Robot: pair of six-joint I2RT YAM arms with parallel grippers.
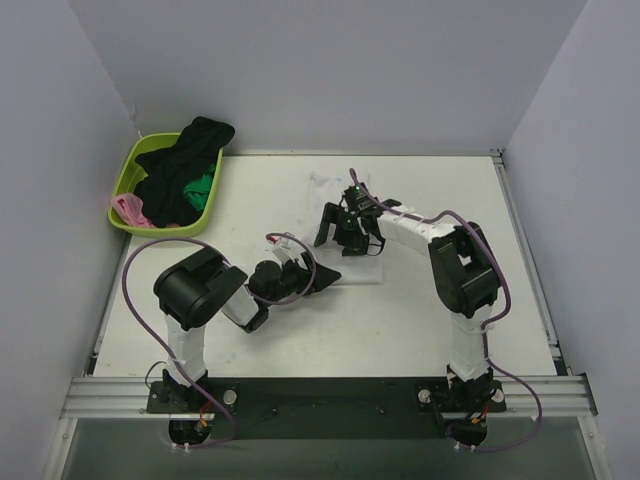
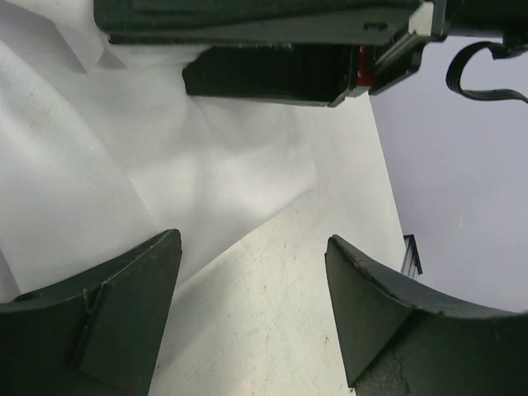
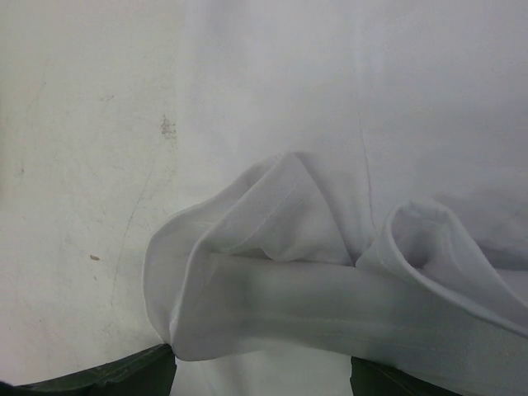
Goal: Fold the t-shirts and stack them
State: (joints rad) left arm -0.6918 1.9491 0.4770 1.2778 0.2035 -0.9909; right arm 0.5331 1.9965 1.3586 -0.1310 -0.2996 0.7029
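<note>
Left gripper (image 2: pixel 252 247) hung low over the table (image 2: pixel 272 330), jaws spread and empty, the white t-shirt's (image 2: pixel 124 165) edge just ahead.
At the middle of the top view that shirt lay rumpled; the right gripper (image 3: pixel 260 360) was spread wide too, straddling a bunched fold. Black (image 1: pixel 185 165), green (image 1: pixel 203 188) and pink (image 1: pixel 128 208) t-shirts sat in the basket (image 1: pixel 124 178) at upper left.

Bright even overhead light, soft shadows, white t-shirt (image 3: pixel 280 247) barely distinct from pale table (image 3: pixel 74 165), wrist views soft-focused.
</note>
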